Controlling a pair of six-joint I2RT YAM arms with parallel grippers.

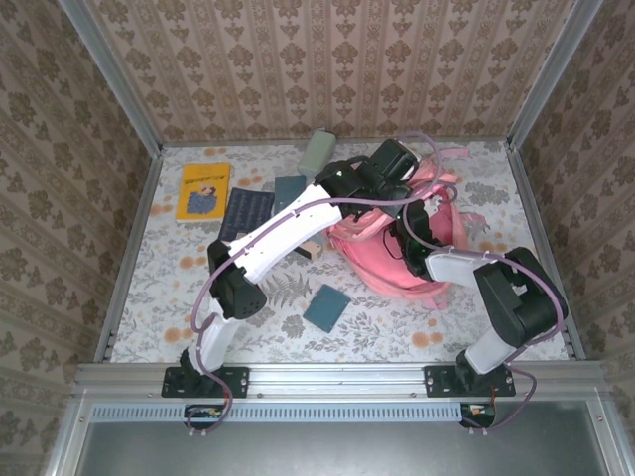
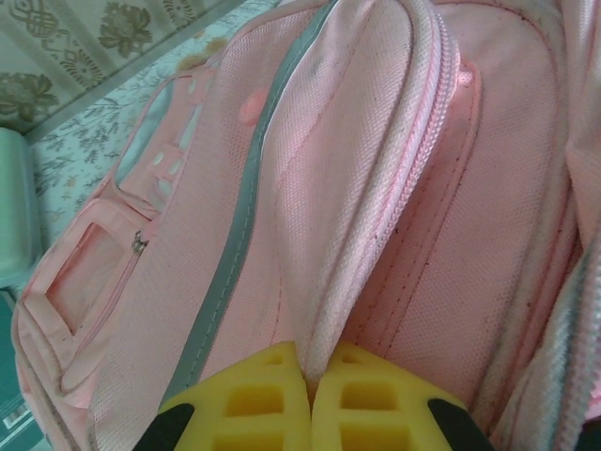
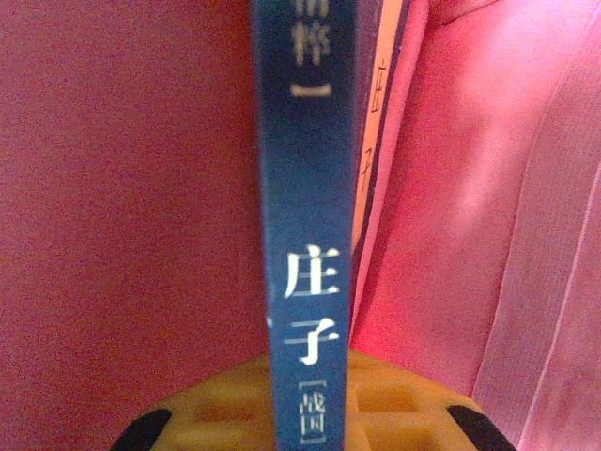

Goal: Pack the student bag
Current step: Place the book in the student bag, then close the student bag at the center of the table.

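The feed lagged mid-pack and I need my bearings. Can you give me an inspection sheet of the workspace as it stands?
Surface: floral-patterned tablecloth, lying flat.
Job's things: large soft pink fabric backpack, right of centre; blue book with white characters on its spine, upright against the pink interior.
Clutter: yellow book, dark patterned book, teal book, grey-green flat item and small teal book, all left of the backpack.
Grippers: left gripper shut, pinching a backpack fold beside the zip; right gripper shut on the blue book.
Cables: purple cables loop along both arms; no snag seen.
Surroundings: patterned wallpaper walls; metal frame.
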